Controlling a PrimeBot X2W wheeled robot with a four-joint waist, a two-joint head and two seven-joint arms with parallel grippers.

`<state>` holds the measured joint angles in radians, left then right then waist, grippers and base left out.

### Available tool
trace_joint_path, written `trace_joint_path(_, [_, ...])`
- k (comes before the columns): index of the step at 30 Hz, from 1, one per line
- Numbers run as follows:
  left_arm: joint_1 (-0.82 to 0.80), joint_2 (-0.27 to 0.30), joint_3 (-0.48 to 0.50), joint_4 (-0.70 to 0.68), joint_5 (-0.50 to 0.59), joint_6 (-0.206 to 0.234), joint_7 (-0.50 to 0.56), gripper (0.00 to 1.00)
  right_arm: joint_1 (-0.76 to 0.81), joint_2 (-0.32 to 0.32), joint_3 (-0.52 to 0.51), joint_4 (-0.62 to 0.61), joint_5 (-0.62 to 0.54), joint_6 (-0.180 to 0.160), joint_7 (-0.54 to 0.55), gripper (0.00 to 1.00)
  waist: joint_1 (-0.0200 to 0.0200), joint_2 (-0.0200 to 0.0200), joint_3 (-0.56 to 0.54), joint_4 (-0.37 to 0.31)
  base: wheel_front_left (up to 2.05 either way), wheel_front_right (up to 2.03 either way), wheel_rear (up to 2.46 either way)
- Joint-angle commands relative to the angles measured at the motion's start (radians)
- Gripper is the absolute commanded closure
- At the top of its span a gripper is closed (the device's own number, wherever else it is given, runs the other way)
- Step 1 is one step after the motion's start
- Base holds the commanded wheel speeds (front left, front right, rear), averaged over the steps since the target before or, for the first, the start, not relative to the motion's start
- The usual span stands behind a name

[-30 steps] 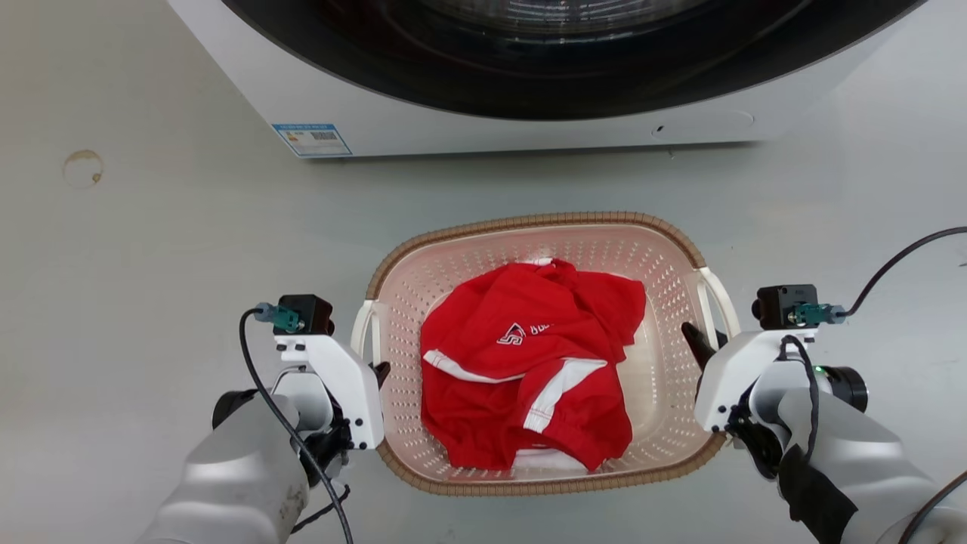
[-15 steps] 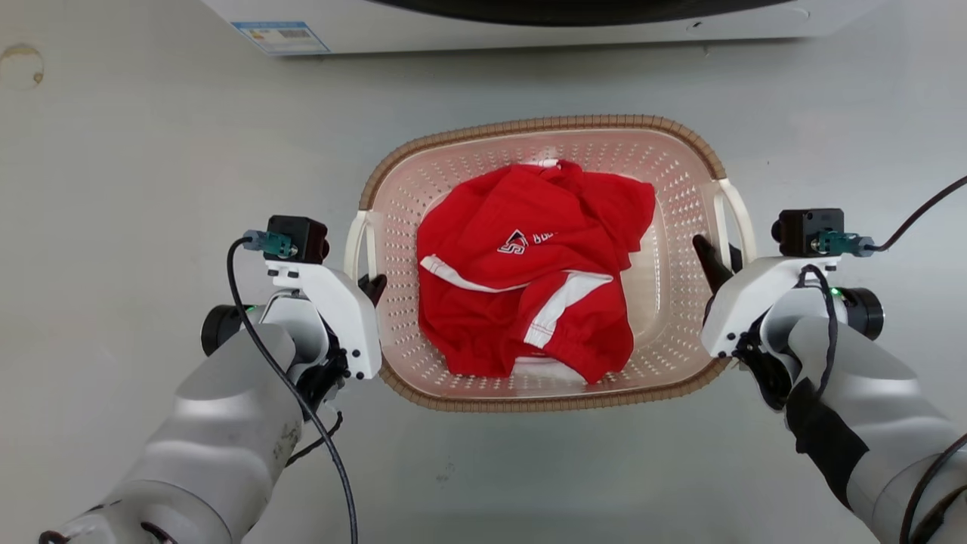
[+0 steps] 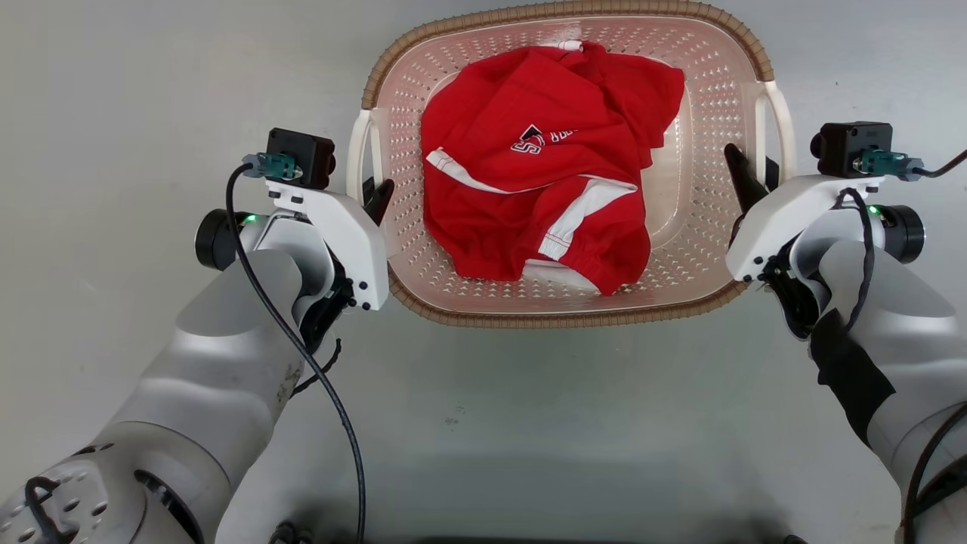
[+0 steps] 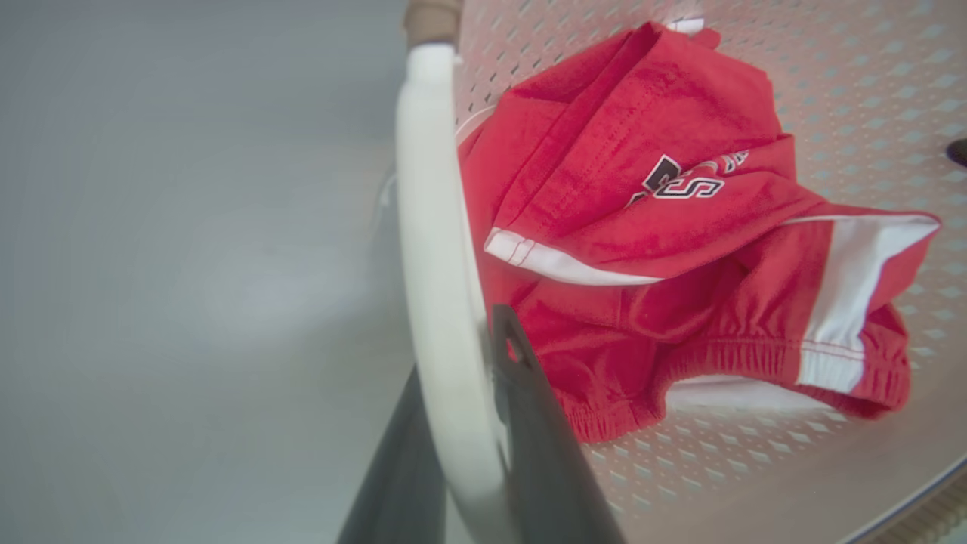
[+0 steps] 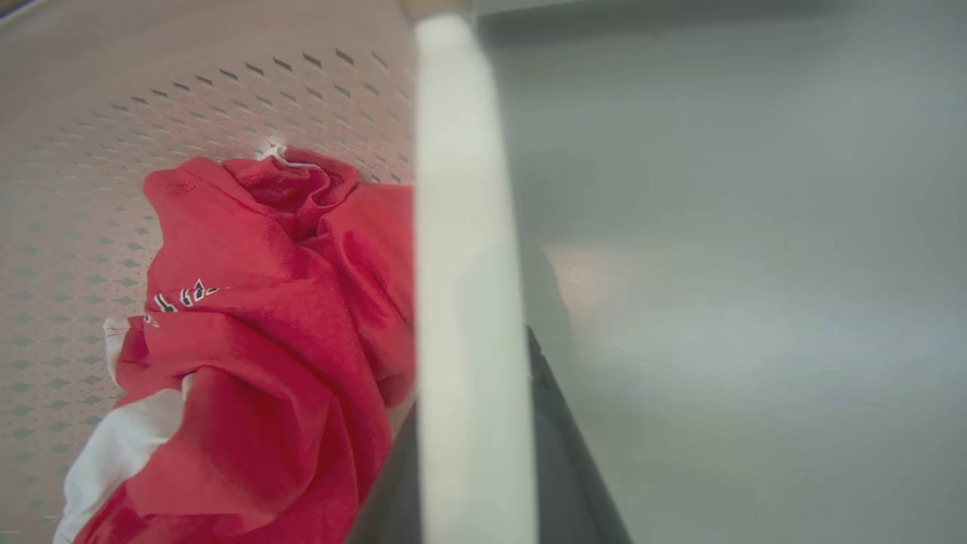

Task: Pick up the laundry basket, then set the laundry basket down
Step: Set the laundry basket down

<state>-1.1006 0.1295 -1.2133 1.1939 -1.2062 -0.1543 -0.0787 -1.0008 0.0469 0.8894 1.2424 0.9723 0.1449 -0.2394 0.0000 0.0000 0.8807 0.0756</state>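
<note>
- The left gripper [image 4: 461, 355] is clamped on the white left handle [image 3: 355, 151] of the laundry basket [image 3: 559, 319]. In the left wrist view one dark finger lies on each side of the bar.
- The right gripper [image 5: 468, 393] is clamped in the same way on the white right handle [image 3: 784, 128], with the bar running up between its two fingers.
- The inner finger of each gripper sits between the handle and the perforated basket wall, where there is little room.
- The white housing of the left gripper overlaps the near left corner of the brown rim. The right housing sits just beside the near right corner.
- The basket is held between the two grippers at the upper middle of the head view, and its far rim shows right at the top edge of that view. Whether its base touches the ground cannot be told.
- A crumpled red garment [image 3: 529, 174] with white trim lies inside, well below the rim.
- Grey floor [image 3: 113, 113] spreads out to the left, to the right and toward the robot.
- Both pale forearms rise from the lower corners and angle inward, with the wrists level with the handles. A black cable [image 3: 302, 355] loops over the left forearm.
</note>
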Motion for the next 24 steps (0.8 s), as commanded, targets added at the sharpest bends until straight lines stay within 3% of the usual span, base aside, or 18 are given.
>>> trace_joint_path(1, [-0.002, 0.122, 0.007, 0.055, 0.01, 0.024, -0.007, 1.0, 0.045, -0.104, -0.038, 0.048, -0.037, -0.014, -0.022, 1.0, 0.0, 0.0, 0.014, 0.011, 0.0, 0.0, 0.0])
trace_joint_path(12, [-0.03, 0.106, -0.015, 0.048, 0.021, 0.024, -0.027, 1.0, 0.055, -0.098, -0.243, 0.048, -0.248, -0.014, -0.022, 1.0, 0.0, 0.0, 0.049, 0.027, 0.0, 0.0, 0.0])
trace_joint_path(24, [-0.037, 0.099, -0.032, 0.04, 0.026, 0.024, -0.061, 1.0, 0.07, -0.097, -0.318, 0.023, -0.308, -0.014, -0.022, 1.0, 0.0, 0.0, 0.057, 0.029, 0.0, 0.0, 0.0])
